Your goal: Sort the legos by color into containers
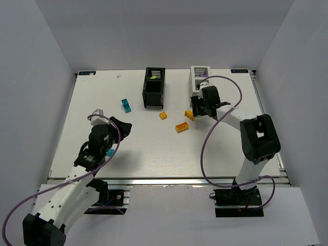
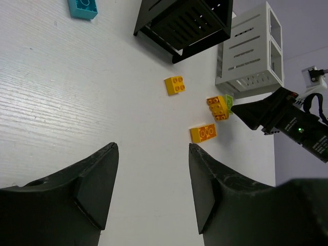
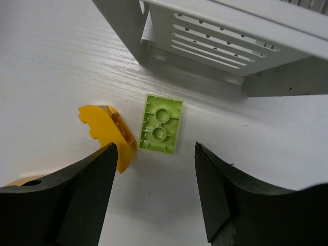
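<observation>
Three orange legos (image 1: 163, 115) (image 1: 182, 126) (image 1: 189, 115) lie in the middle of the table. My right gripper (image 1: 196, 111) hangs open just above the rightmost one. In the right wrist view, that orange lego (image 3: 110, 134) lies on its side by the left fingertip. Beside it a lime green lego (image 3: 160, 124) lies upside down ahead of the open jaws (image 3: 155, 159). A cyan lego (image 1: 126, 105) lies left of the black container (image 1: 154, 88). The white container (image 1: 201, 77) stands behind my right gripper. My left gripper (image 2: 152, 169) is open and empty over bare table.
A small cyan piece (image 1: 110, 152) shows beside my left arm's wrist. Something lime green (image 1: 155, 77) lies inside the black container, something purple (image 1: 201, 76) inside the white one. White walls enclose the table on three sides.
</observation>
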### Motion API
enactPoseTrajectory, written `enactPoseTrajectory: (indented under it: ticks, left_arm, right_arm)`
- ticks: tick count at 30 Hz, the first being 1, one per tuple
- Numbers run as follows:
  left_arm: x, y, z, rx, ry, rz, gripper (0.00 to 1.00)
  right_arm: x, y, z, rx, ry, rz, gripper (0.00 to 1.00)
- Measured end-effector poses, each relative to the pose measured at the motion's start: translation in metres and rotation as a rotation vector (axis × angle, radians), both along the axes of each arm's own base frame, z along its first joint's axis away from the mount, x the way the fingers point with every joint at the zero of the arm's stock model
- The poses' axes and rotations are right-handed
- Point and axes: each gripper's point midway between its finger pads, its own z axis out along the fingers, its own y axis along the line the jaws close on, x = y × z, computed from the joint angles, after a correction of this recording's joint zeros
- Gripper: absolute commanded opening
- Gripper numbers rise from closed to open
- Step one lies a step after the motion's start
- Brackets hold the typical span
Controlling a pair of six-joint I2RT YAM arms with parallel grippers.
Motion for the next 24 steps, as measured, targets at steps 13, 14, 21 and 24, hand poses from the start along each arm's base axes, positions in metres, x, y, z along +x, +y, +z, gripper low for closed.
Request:
enactPoseTrajectory:
  ticks: [13,14,21,24]
  left_arm:
    - [-0.004,0.002,0.0,-0.021,0.012,0.019,0.67]
    - [-0.004,0.003,-0.001,-0.022,0.013,0.02,0.67]
    - [-0.005,0.004,-0.003,-0.022,0.026,0.028,0.67]
    - [-0.006,0.004,-0.002,-0.026,0.023,0.03,0.67]
  right_arm:
    - [0.021,0.0,-0.011,-0.061,-0.04,-0.015,0.66]
    - [0.023,0.001,-0.012,-0.063,-0.042,-0.014,0.66]
    - [0.027,0.002,-0.025,-0.072,-0.022,-0.012,0.65]
    - [0.026,0.002,-0.031,-0.076,-0.012,-0.012,0.62]
